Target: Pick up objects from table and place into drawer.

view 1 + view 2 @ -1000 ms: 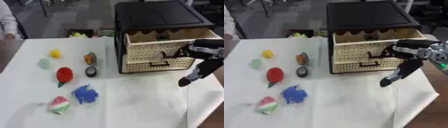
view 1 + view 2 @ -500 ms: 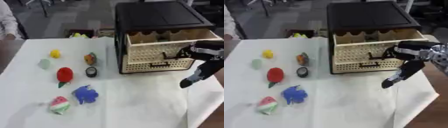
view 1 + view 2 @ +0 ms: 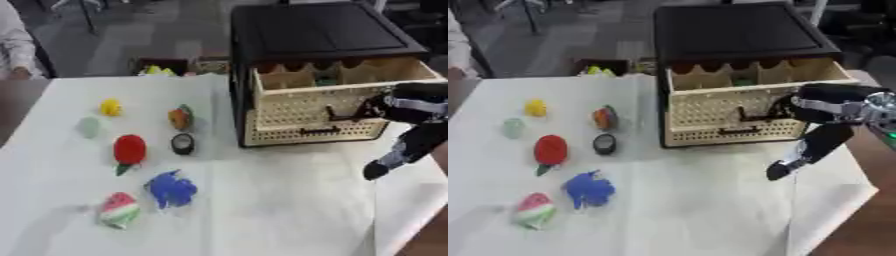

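A black cabinet (image 3: 315, 30) stands at the back right, its cream perforated drawer (image 3: 306, 107) pulled open with something green (image 3: 325, 81) inside. On the white cloth to its left lie a yellow thing (image 3: 109, 106), a pale green thing (image 3: 89, 126), a red strawberry-like toy (image 3: 129, 149), an orange and green toy (image 3: 181, 117), a small black round thing (image 3: 183, 143), a blue toy (image 3: 171, 188) and a watermelon slice (image 3: 119, 210). My right hand (image 3: 811, 145) hangs before the drawer's right end, one finger hooked on the drawer's handle and another pointing down and left. My left hand does not show.
The cloth's right edge (image 3: 859, 200) runs close beside my right hand, with brown tabletop beyond it. A dark box with yellow things (image 3: 157, 67) stands behind the table. A person's white sleeve (image 3: 17, 45) shows at the far left.
My right hand has stayed at the same height in front of the drawer. The toys have not moved, but the drawer has come a little further open.
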Controlling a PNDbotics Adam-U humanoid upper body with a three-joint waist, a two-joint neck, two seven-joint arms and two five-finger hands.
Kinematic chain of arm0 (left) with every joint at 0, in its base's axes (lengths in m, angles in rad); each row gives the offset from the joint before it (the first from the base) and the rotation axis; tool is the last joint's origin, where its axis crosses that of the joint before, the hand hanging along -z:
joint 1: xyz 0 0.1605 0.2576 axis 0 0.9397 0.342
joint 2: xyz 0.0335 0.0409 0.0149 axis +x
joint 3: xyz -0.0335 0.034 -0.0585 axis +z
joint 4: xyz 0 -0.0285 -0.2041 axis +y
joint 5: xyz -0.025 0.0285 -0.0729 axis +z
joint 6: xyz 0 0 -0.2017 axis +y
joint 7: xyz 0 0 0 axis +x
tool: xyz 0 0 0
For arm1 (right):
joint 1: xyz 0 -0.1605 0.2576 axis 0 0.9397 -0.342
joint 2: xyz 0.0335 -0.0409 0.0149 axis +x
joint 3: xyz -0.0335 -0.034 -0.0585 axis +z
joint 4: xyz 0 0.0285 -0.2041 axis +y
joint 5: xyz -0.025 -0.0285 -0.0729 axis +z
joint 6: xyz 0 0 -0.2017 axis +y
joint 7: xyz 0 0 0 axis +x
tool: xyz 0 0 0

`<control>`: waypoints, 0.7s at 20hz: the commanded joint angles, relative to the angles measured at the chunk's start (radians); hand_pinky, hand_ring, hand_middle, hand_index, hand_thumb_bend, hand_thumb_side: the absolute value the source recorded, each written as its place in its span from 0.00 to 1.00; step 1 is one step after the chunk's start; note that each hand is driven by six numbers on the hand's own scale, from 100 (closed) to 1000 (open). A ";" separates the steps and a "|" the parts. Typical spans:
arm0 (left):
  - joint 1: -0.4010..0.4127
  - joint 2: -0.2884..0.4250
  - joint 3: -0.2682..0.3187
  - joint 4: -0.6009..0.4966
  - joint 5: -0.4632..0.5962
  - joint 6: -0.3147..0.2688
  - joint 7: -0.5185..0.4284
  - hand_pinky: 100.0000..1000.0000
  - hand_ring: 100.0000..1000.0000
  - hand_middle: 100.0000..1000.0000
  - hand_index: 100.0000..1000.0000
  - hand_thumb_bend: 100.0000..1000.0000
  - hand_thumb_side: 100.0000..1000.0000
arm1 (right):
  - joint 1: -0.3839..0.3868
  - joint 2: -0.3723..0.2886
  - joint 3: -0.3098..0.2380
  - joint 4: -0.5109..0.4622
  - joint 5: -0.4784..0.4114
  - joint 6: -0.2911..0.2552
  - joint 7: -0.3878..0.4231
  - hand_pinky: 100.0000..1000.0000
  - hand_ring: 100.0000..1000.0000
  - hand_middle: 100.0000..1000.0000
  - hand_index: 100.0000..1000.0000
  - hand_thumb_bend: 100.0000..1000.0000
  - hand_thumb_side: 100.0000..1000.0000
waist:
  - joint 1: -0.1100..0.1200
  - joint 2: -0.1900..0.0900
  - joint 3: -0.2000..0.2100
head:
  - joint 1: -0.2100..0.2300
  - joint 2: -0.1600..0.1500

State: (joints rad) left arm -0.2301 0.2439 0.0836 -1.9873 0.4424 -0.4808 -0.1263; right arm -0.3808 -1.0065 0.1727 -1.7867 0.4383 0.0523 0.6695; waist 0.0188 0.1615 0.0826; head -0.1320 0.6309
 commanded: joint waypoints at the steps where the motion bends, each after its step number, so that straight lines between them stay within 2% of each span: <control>1: -0.009 0.019 0.008 -0.013 0.000 -0.003 0.001 0.52 0.60 0.60 0.74 0.00 0.82 | 0.003 -0.041 -0.008 -0.016 -0.008 -0.002 0.010 0.00 0.00 0.00 0.76 1.00 0.67 | -0.001 -0.013 -0.002 | 0.003 -0.007; 14: -0.009 0.021 0.010 -0.013 -0.001 -0.005 0.004 0.52 0.60 0.60 0.74 0.00 0.82 | 0.030 -0.047 -0.021 -0.025 -0.005 -0.001 0.006 0.00 0.00 0.00 0.75 1.00 0.67 | -0.002 -0.013 -0.005 | 0.006 -0.006</control>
State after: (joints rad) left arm -0.2301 0.2441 0.0841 -1.9873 0.4424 -0.4830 -0.1241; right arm -0.3486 -1.0107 0.1627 -1.7983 0.4380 0.0525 0.6760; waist 0.0186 0.1614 0.0800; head -0.1286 0.6309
